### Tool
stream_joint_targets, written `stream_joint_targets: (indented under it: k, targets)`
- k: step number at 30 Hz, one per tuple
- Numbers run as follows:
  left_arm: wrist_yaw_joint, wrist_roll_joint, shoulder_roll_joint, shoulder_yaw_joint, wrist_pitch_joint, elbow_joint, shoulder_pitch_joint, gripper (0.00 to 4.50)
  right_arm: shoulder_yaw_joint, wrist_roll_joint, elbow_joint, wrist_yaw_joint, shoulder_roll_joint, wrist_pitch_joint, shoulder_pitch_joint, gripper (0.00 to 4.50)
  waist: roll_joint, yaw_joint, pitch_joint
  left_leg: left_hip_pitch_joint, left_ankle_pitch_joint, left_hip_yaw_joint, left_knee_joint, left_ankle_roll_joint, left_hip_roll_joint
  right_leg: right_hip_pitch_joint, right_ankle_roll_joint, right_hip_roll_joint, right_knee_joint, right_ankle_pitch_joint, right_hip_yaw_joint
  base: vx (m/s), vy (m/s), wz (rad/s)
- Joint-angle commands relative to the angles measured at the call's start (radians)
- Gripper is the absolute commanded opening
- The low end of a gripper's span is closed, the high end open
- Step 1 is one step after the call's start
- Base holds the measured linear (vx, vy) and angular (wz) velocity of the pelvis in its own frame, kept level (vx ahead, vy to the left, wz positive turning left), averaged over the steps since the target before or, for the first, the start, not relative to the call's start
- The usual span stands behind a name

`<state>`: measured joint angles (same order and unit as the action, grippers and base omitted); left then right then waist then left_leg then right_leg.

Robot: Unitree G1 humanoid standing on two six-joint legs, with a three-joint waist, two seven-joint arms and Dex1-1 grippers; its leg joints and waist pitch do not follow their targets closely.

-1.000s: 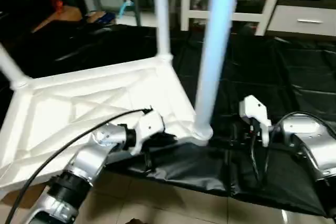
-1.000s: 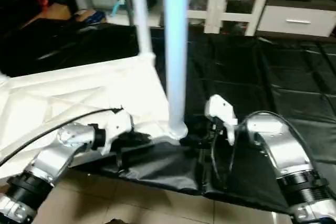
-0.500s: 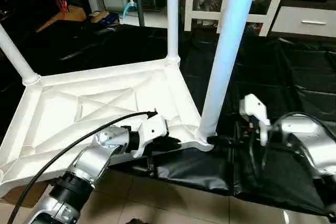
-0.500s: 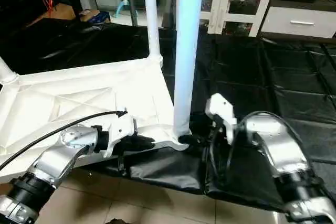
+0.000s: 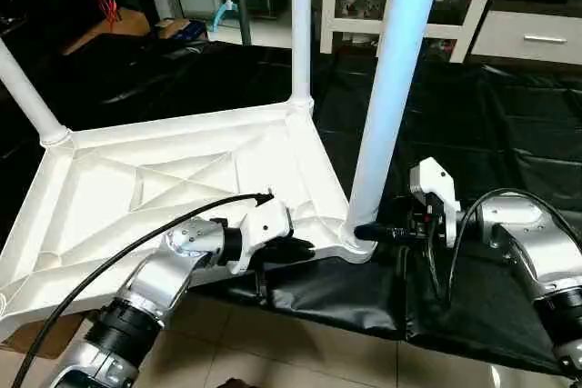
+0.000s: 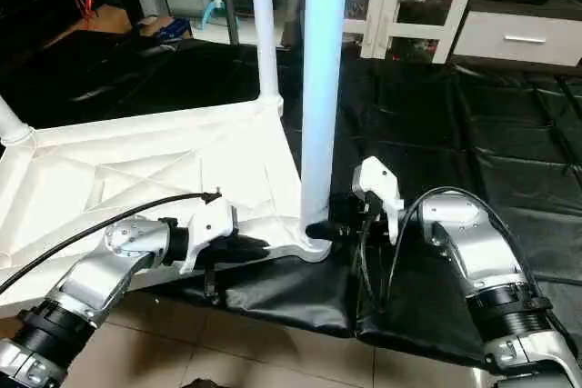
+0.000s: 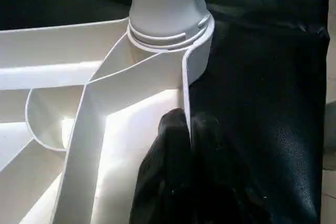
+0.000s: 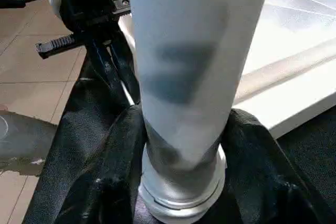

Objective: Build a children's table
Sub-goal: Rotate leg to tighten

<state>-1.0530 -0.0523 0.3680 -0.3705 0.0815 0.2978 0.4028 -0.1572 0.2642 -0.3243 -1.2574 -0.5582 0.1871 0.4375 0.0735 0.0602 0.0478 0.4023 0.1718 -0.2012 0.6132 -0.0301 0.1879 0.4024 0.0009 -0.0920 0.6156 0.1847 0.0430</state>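
The table top (image 5: 182,179) lies upside down on a black sheet (image 5: 473,115) spread over the floor, ribs up, with legs standing in its corners. The nearest leg (image 5: 391,88) rises from the corner socket at the sheet's near edge. The left tool (image 7: 186,129) is pinched closed on the top's rim beside that socket. The right tool (image 8: 181,145) has its fingers around the leg's base, gripping it.

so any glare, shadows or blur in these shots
Left eye view: the near leg has a bluish sheen, and the tabletop is evenly lit. Left wrist view: a bright glare patch inside the tabletop ribs. Right wrist view: the near leg looms close and soft, with a dark smudge of shadow across it.
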Motion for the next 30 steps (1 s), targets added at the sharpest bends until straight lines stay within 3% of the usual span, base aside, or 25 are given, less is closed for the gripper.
stream_joint_targets:
  k: [1,3,5,8,10,11,12,13,15,16,17,19,20,21,24,25,27,30]
  targets:
    - [-0.027,-0.018,0.000,-0.004,-0.008,-0.059,0.002,0.00,0.005,0.003,-0.010,-0.006,0.004,0.001,0.017,1.86,-0.023,-0.003,-0.070,-0.030,0.232,0.021,-0.074,0.064,0.042,-0.035,-0.226,-0.045,-0.074,0.201,-0.028,0.000,0.000,0.00]
    - [-0.027,-0.018,0.000,-0.004,-0.007,-0.059,0.002,0.00,0.006,0.004,-0.011,-0.006,0.004,0.000,0.016,1.85,-0.023,-0.003,-0.071,-0.029,0.224,0.021,-0.072,0.068,0.041,-0.036,-0.228,-0.045,-0.073,0.192,-0.028,0.000,0.000,0.00]
    - [-0.006,-0.005,-0.010,-0.001,-0.014,-0.039,0.011,0.00,0.037,-0.022,-0.049,0.123,0.050,-0.020,0.018,1.85,-0.022,-0.005,-0.070,-0.029,0.226,0.021,-0.073,0.068,0.041,-0.035,-0.229,-0.045,-0.073,0.196,-0.027,0.000,0.000,0.00]
    - [0.053,0.033,-0.032,0.000,-0.036,0.015,0.042,0.00,0.068,-0.059,-0.084,0.290,0.105,-0.028,0.013,1.84,-0.023,-0.020,-0.068,-0.029,0.264,0.023,-0.079,0.033,0.036,-0.032,-0.211,-0.042,-0.079,0.252,-0.026,0.000,0.000,0.00]
    - [0.203,0.108,-0.080,0.008,-0.071,0.144,0.119,0.00,0.129,-0.099,-0.123,0.563,0.191,-0.006,0.020,1.84,-0.016,-0.031,-0.063,-0.034,0.298,0.021,-0.080,0.004,0.032,-0.022,-0.195,-0.038,-0.087,0.295,-0.028,0.000,0.000,0.00]
    - [0.255,0.129,-0.099,0.011,-0.076,0.191,0.149,0.00,0.151,-0.116,-0.131,0.665,0.223,0.000,0.021,1.84,-0.019,-0.033,-0.070,-0.034,0.307,0.029,-0.084,-0.014,0.033,-0.033,-0.185,-0.044,-0.084,0.303,-0.025,0.000,0.000,0.00]
    - [0.255,0.129,-0.099,0.011,-0.076,0.191,0.149,0.00,0.151,-0.116,-0.131,0.665,0.223,0.000,0.021,1.84,-0.020,-0.034,-0.068,-0.030,0.304,0.030,-0.086,-0.015,0.033,-0.033,-0.178,-0.042,-0.086,0.301,-0.024,0.000,0.000,0.00]
    - [0.390,0.164,-0.151,0.021,-0.084,0.300,0.223,0.00,0.178,-0.138,-0.128,0.836,0.304,0.018,0.009,1.84,-0.014,-0.037,-0.066,-0.035,0.321,0.026,-0.084,-0.023,0.031,-0.022,-0.174,-0.039,-0.089,0.302,-0.027,0.000,0.000,0.00]
    - [0.457,0.178,-0.174,0.027,-0.078,0.344,0.255,0.00,0.180,-0.143,-0.124,0.884,0.339,0.021,0.003,1.83,-0.018,-0.036,-0.071,-0.038,0.318,0.028,-0.087,-0.032,0.031,-0.024,-0.174,-0.040,-0.089,0.273,-0.028,0.000,0.000,0.00]
    - [0.575,0.188,-0.212,0.052,-0.068,0.412,0.301,0.00,0.187,-0.153,-0.122,0.970,0.398,0.016,0.002,1.83,-0.019,-0.034,-0.072,-0.036,0.308,0.027,-0.086,-0.026,0.030,-0.026,-0.178,-0.042,-0.088,0.245,-0.029,0.000,0.000,0.00]
    - [0.613,0.187,-0.227,0.064,-0.060,0.439,0.319,0.00,0.180,-0.154,-0.125,0.982,0.423,0.009,0.008,1.83,-0.012,-0.032,-0.074,-0.035,0.292,0.028,-0.084,-0.018,0.031,-0.028,-0.184,-0.043,-0.084,0.211,-0.029,0.000,0.000,0.00]
    - [0.652,0.188,-0.245,0.080,-0.064,0.482,0.345,0.00,0.166,-0.147,-0.135,0.995,0.468,-0.017,0.025,1.83,-0.016,-0.033,-0.077,-0.030,0.264,0.026,-0.081,0.001,0.027,-0.031,-0.195,-0.042,-0.082,0.160,-0.028,0.000,0.000,0.00]
    - [0.660,0.190,-0.255,0.087,-0.070,0.507,0.358,0.00,0.159,-0.140,-0.141,0.996,0.488,-0.022,0.034,1.83,-0.008,-0.033,-0.076,-0.031,0.271,0.026,-0.081,0.007,0.027,-0.030,-0.199,-0.044,-0.082,0.161,-0.028,0.000,0.000,0.00]
    - [0.662,0.193,-0.259,0.090,-0.076,0.520,0.364,0.00,0.151,-0.134,-0.143,0.986,0.498,-0.026,0.042,1.83,-0.014,-0.030,-0.078,-0.032,0.264,0.026,-0.079,0.013,0.028,-0.032,-0.203,-0.045,-0.082,0.145,-0.028,0.000,0.000,0.00]
    - [0.659,0.195,-0.265,0.094,-0.103,0.551,0.377,0.00,0.138,-0.136,-0.135,0.971,0.507,-0.052,0.053,1.83,-0.016,-0.027,-0.080,-0.026,0.202,0.025,-0.075,0.049,0.028,-0.041,-0.219,-0.046,-0.075,0.072,-0.026,0.000,0.000,0.00]
    - [0.651,0.195,-0.257,0.095,-0.121,0.560,0.378,0.00,0.160,-0.095,-0.106,0.928,0.507,-0.074,0.059,1.83,-0.016,-0.025,-0.080,-0.027,0.197,0.024,-0.074,0.060,0.028,-0.041,-0.224,-0.046,-0.075,0.063,-0.026,0.000,0.000,0.00]
    - [0.638,0.194,-0.246,0.091,-0.133,0.560,0.372,0.00,0.183,-0.092,-0.088,0.934,0.488,-0.106,0.060,2.39,-0.015,-0.023,-0.080,-0.027,0.185,0.024,-0.073,0.072,0.029,-0.043,-0.231,-0.047,-0.073,0.055,-0.026,0.000,0.000,0.00]
    - [0.600,0.189,-0.220,0.086,-0.144,0.546,0.354,0.00,0.225,-0.093,-0.086,0.935,0.439,-0.125,0.065,2.62,-0.017,-0.022,-0.078,-0.024,0.197,0.024,-0.074,0.078,0.030,-0.045,-0.227,-0.049,-0.073,0.075,-0.026,0.000,0.000,0.00]
